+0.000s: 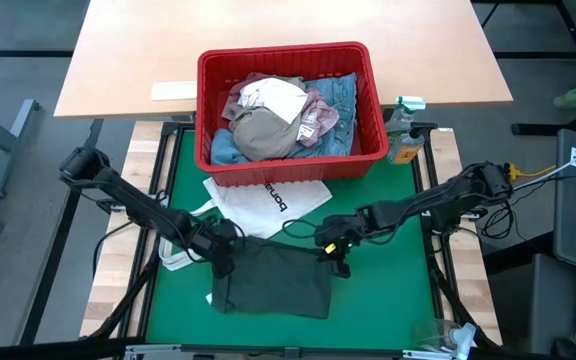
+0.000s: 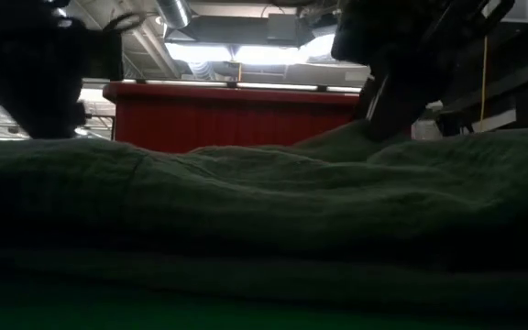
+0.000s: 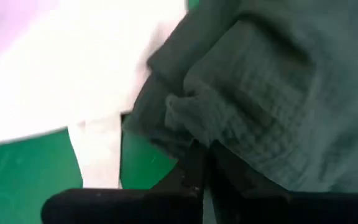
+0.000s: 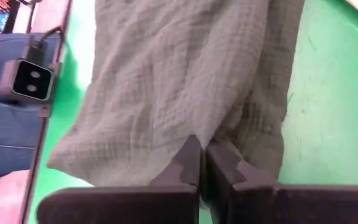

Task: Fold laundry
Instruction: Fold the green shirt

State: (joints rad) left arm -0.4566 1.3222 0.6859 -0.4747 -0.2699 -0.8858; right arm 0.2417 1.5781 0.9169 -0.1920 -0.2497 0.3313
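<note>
Looking down on the desk (image 1: 388,215), I see the dark green top (image 1: 273,280) lying flat on the green mat, on the near side of the red basket (image 1: 290,165). My left claw (image 1: 220,262) pinches the top's far left corner, its fingers (image 3: 194,168) pressed together on a bunched fold of the cloth. My right claw (image 1: 339,266) has its jaws closed on the far right corner, the crinkled fabric gathered between them. The white tote bag (image 1: 268,205) lies between the basket and the green top, its near edge touching or just under the top by the left claw, so it crowds that corner. Inside the basket sit the beige trousers (image 1: 263,135), the mottled pink top (image 1: 318,120) and the light blue denim jeans (image 1: 343,95), heaped together. A green bottle (image 1: 400,125) stands just beside the basket's right wall. Bare mat shows to the right of the green top and along its near edge.
</note>
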